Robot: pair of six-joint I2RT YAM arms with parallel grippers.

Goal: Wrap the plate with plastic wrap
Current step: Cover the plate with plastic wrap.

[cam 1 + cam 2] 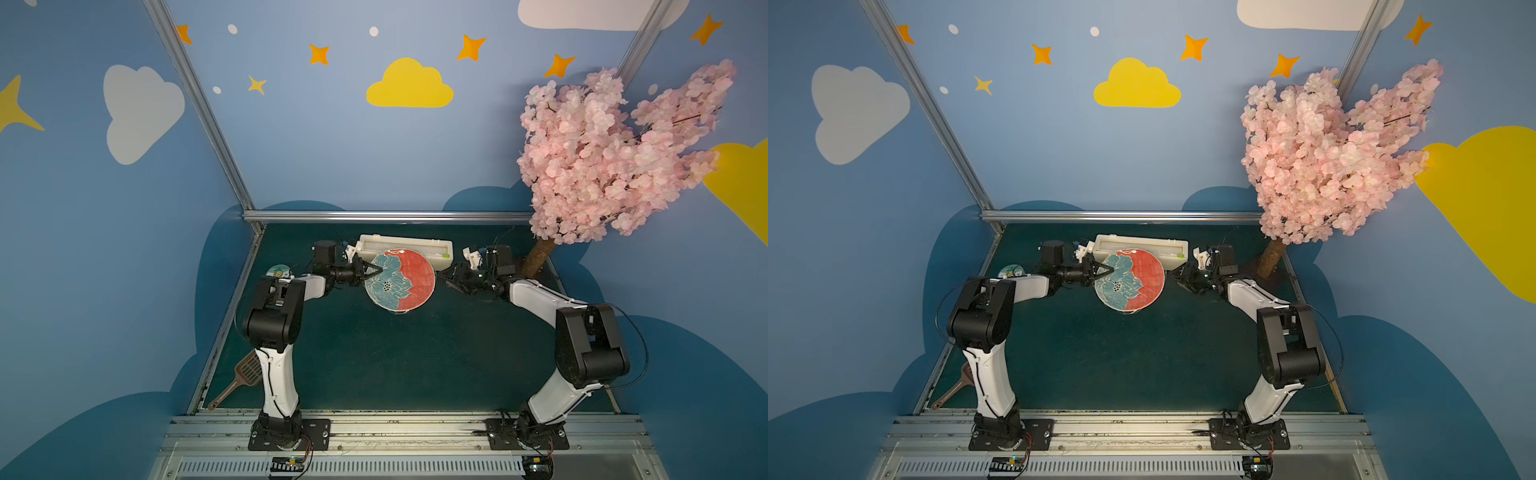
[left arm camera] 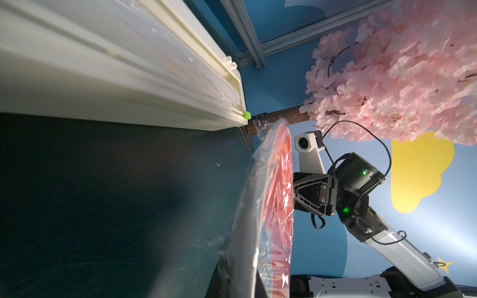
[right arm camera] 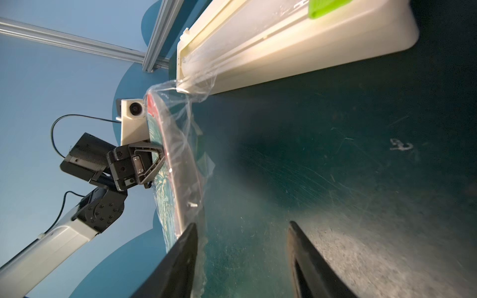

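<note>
Green worktop (image 1: pixel 374 365) | my left tool (image 1: pixel 375 270) gripped plate (image 1: pixel 411 282) at its rim, centre frame | my right tool (image 3: pixel 242 232) gaped, released | risk: single hold could slip, plastic wrap (image 3: pixel 191 111) peeling loose.

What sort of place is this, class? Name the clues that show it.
Probably a decorated robot-demo booth: a left arm and right arm bolted to a metal rail, a painted cloud and star on the back wall, and a fake blossom tree.
</note>
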